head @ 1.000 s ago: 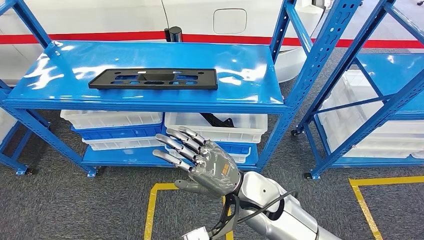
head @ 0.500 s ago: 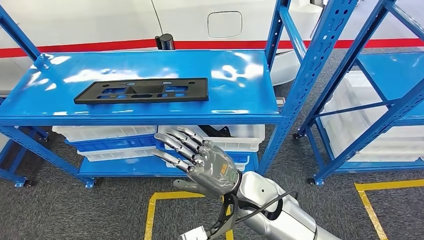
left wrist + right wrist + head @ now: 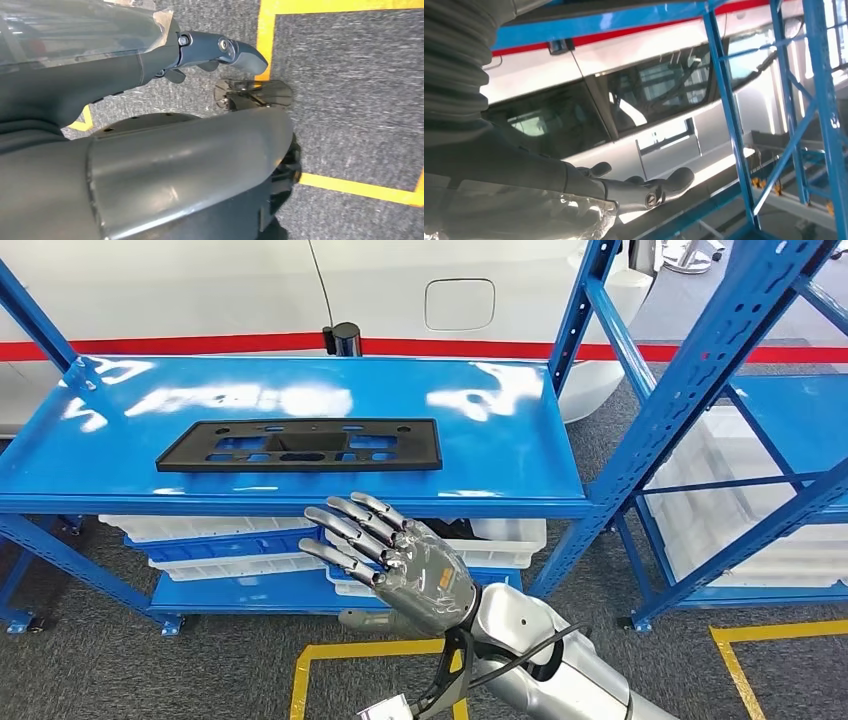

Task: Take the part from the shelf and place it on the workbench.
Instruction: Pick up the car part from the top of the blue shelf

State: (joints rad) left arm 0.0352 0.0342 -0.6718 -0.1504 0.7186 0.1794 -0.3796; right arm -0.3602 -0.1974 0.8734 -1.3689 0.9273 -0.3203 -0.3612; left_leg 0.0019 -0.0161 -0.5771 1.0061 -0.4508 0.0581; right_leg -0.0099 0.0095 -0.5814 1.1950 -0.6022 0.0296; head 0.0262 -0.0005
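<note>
Head view: whole scene shifted vs 0.5 s ago, so camera moved, black plastic part [image 3: 299, 445] untouched on blue shelf [image 3: 500, 435]; right hand [image 3: 400, 565] open, empty, approach phase; left hand [image 3: 220, 50] state unclear.

The left hand [image 3: 150, 65], a grey ribbed cover with a thick grey thumb and darker fingers, entered from the picture's left edge and held nothing; one dark finger [image 3: 235, 50] lay extended, with shorter dark fingertips showing beneath it. Beyond the hand lay a dark grey, coarse-textured carpet floor [image 3: 350, 75], marked with yellow tape lines [image 3: 267, 30] that met at a corner. A small translucent grey plastic piece [image 3: 255, 94] showed just beside the extended finger, against the carpet.
</note>
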